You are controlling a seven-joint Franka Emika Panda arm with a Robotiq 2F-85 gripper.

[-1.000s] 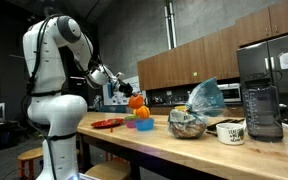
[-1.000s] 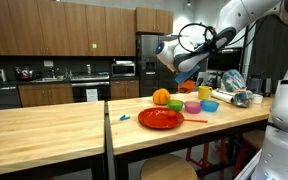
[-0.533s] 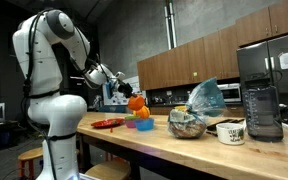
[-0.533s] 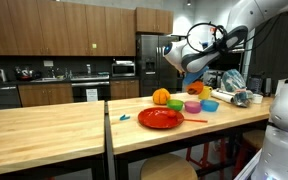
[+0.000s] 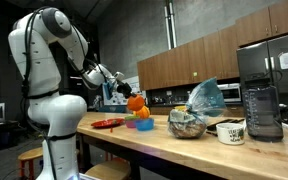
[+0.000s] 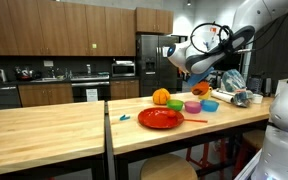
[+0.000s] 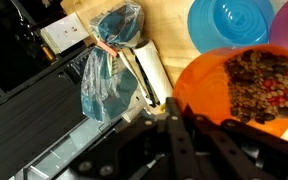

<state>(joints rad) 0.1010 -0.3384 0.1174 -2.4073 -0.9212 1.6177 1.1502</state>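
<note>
Orange bowl held aloft over the counter by a pinch on its rim.

The gripper (image 7: pixel 172 108) has its jaws drawn almost fully together on the near rim of the round orange plastic bowl (image 7: pixel 239 85), which is filled with small brown and reddish pieces (image 7: pixel 252 80). In an exterior view the bowl (image 5: pixel 136 102) hangs in the air above the cluster of coloured bowls (image 5: pixel 142 122) on the long wooden counter (image 6: pixel 44 125). Below it, the wrist view shows a blue plastic bowl (image 7: pixel 229 22) and a crumpled clear plastic bag (image 7: pixel 109 60). The likely risk is a spill: the grip takes only one edge, so the loaded bowl could pivot or slip and scatter its contents across the counter.
</note>
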